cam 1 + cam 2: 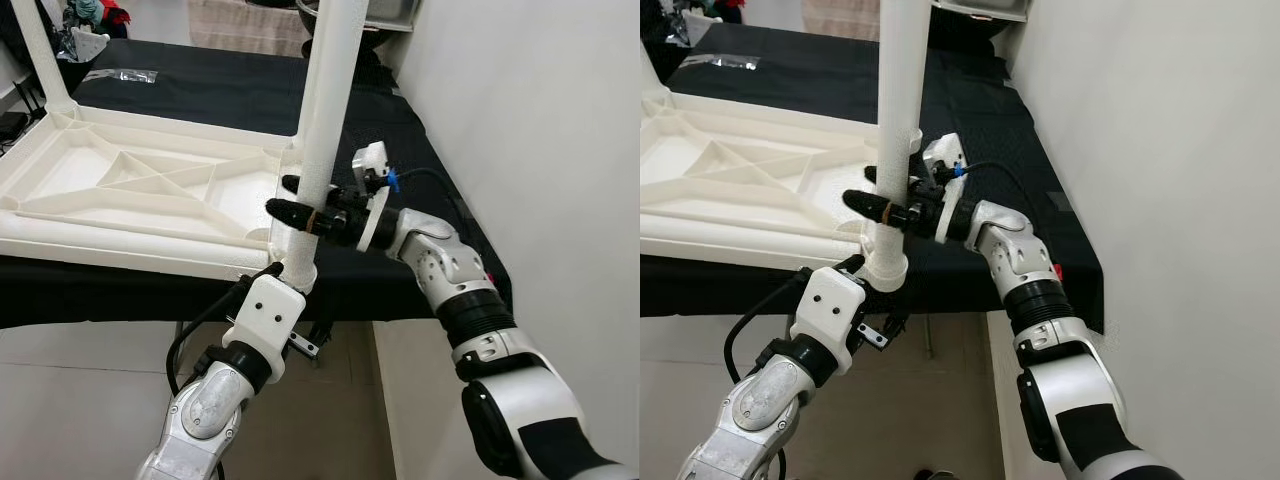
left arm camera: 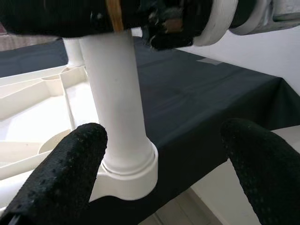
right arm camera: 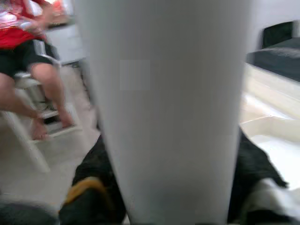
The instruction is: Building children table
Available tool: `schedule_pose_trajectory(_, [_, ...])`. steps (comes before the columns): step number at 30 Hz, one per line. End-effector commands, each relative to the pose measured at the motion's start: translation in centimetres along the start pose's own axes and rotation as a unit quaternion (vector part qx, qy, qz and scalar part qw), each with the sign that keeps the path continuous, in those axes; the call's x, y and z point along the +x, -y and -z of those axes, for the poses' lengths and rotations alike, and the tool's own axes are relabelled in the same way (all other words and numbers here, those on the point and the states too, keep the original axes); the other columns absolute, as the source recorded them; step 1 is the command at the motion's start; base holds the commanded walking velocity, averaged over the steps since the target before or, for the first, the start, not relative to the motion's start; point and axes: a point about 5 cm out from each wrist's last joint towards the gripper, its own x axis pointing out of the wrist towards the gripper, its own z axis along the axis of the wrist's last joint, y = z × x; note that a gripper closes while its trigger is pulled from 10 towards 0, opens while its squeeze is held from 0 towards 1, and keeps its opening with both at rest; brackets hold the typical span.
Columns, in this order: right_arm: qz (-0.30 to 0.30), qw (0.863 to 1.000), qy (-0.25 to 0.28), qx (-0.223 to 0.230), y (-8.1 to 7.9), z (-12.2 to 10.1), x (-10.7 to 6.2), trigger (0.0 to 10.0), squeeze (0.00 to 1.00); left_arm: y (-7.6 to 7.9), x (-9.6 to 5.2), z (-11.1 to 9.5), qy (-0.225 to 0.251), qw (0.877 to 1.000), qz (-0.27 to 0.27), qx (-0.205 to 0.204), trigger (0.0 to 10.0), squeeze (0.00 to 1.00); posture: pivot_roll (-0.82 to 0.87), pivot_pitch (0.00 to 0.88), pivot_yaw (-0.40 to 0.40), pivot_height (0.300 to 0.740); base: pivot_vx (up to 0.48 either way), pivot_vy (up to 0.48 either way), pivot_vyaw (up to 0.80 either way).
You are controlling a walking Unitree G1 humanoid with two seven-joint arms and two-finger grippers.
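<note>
Tabletop (image 1: 130,190), white and upside down, lying ribbed side up on black-covered counter (image 1: 380,130). White leg (image 1: 325,140) standing upright in socket at tabletop's corner nearest counter's front right. Right gripper (image 1: 300,200) pinching leg partway up, one black finger on either side. Left gripper (image 2: 164,164) spread wide, just beside leg's base collar, fingers (image 2: 61,178) not touching it.

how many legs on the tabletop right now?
3. One table leg stands in the near corner socket of the upturned tabletop, held by the right gripper. Another leg stands at the far-left corner. A third leg stands at the far-right corner. The near-left corner is out of frame.
</note>
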Motion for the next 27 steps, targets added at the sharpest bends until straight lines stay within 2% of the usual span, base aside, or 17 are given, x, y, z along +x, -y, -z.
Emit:
schedule_pose_trajectory(1, [0.078, 0.997, -0.001, -0.016, 1.1, -0.3, 0.6, 0.0, 0.0, 0.3, -0.2, -0.2, 0.003, 1.0, 0.003, -0.004, 10.0, 0.0, 0.12, 0.135, -0.173, 0.74, 0.0, 0.0, 0.0])
schedule_pose_trajectory(7, [0.272, 0.962, 0.0, -0.022, 3.6, -0.8, 0.1, 0.0, 0.0, 0.3, -0.2, -0.2, 0.003, 1.0, 0.001, -0.004, 10.0, 0.0, 0.12, 0.138, -0.174, 0.74, 0.0, 0.0, 0.0])
schedule_pose_trajectory(10, [0.445, 0.895, -0.01, -0.011, 5.7, -0.9, -2.2, 0.0, 0.0, 0.2, -0.2, -0.2, 0.003, 1.0, 0.001, -0.002, 10.0, 0.0, 0.12, 0.141, -0.172, 0.74, 0.0, 0.0, 0.0])
schedule_pose_trajectory(11, [0.445, 0.895, -0.01, -0.011, 5.7, -0.9, -2.2, 0.0, 0.0, 0.2, -0.2, -0.2, 0.003, 1.0, 0.001, -0.002, 10.0, 0.0, 0.12, 0.141, -0.172, 0.74, 0.0, 0.0, 0.0])
schedule_pose_trajectory(12, [0.507, 0.862, -0.016, -0.007, 6.4, -0.8, -3.3, 0.0, 0.0, 0.1, -0.2, -0.2, 0.003, 1.0, 0.0, -0.002, 10.0, 0.0, 0.12, 0.141, -0.171, 0.74, 0.0, 0.0, 0.0])
schedule_pose_trajectory(13, [0.507, 0.862, -0.016, -0.007, 6.4, -0.8, -3.3, 0.0, 0.0, 0.1, -0.2, -0.2, 0.003, 1.0, 0.0, -0.002, 10.0, 0.0, 0.12, 0.141, -0.171, 0.74, 0.0, 0.0, 0.0])
schedule_pose_trajectory(14, [0.562, 0.827, -0.019, 0.001, 6.8, -0.7, -4.4, 0.0, 0.0, 0.2, -0.2, -0.2, 0.003, 1.0, 0.0, -0.002, 10.0, 0.0, 0.12, 0.141, -0.169, 0.74, 0.0, 0.0, 0.0])
schedule_pose_trajectory(17, [0.594, 0.804, -0.02, 0.006, 7.1, -0.6, -5.1, 0.0, 0.0, 0.2, -0.2, -0.2, 0.002, 1.0, 0.0, -0.002, 10.0, 0.0, 0.12, 0.142, -0.17, 0.74, 0.0, 0.0, 0.0])
schedule_pose_trajectory(18, [0.63, 0.776, -0.019, 0.017, 7.2, -0.3, -5.7, 0.0, 0.0, 0.2, -0.1, -0.2, 0.002, 1.0, 0.001, -0.003, 10.0, 0.0, 0.12, 0.143, -0.17, 0.74, 0.0, 0.0, 0.0])
schedule_pose_trajectory(19, [0.63, 0.776, -0.019, 0.017, 7.2, -0.3, -5.7, 0.0, 0.0, 0.2, -0.1, -0.2, 0.002, 1.0, 0.001, -0.003, 10.0, 0.0, 0.12, 0.143, -0.17, 0.74, 0.0, 0.0, 0.0])
schedule_pose_trajectory(21, [0.699, 0.714, -0.026, 0.039, 7.2, 0.7, -6.7, 0.0, 0.0, 0.2, 0.0, -0.2, 0.003, 1.0, 0.0, -0.002, 10.0, 0.0, 0.12, 0.146, -0.169, 0.74, 0.0, 0.0, 0.0])
schedule_pose_trajectory(22, [0.699, 0.714, -0.026, 0.039, 7.2, 0.7, -6.7, 0.0, 0.0, 0.2, 0.0, -0.2, 0.003, 1.0, 0.0, -0.002, 10.0, 0.0, 0.12, 0.146, -0.169, 0.74, 0.0, 0.0, 0.0])
schedule_pose_trajectory(23, [0.715, 0.697, -0.024, 0.046, 7.0, 1.0, -6.7, 0.0, 0.0, 0.2, 0.0, -0.2, 0.002, 1.0, 0.0, -0.002, 10.0, 0.0, 0.12, 0.146, -0.168, 0.74, 0.0, 0.0, 0.0])
schedule_pose_trajectory(24, [0.714, 0.698, -0.012, 0.056, 6.8, 1.1, -6.2, 10.0, 0.0, 0.1, 0.0, -0.2, 0.002, 1.0, 0.0, -0.001, 10.0, 0.0, 0.12, 0.147, -0.168, 0.74, 0.0, 0.0, 0.0])
schedule_pose_trajectory(25, [0.7, 0.711, 0.003, 0.06, 6.6, 0.9, -5.5, 10.0, 0.0, 0.1, 0.0, -0.1, 0.001, 1.0, -0.001, -0.001, 10.0, 0.0, 0.12, 0.146, -0.169, 0.74, 0.0, 0.0, 0.0])
schedule_pose_trajectory(26, [0.681, 0.728, 0.024, 0.068, 6.4, 0.6, -4.6, 10.0, 0.36, 0.1, 0.0, -0.1, 0.0, 1.0, -0.001, -0.001, 10.0, 0.0, 0.11, 0.148, -0.17, 0.74, 0.0, 0.0, 0.0])
schedule_pose_trajectory(27, [0.669, 0.739, 0.038, 0.073, 6.3, 0.4, -4.1, 10.0, 0.36, 0.1, 0.0, -0.1, 0.0, 1.0, -0.001, -0.001, 10.0, 0.0, 0.11, 0.148, -0.17, 0.74, 0.0, 0.0, 0.0])
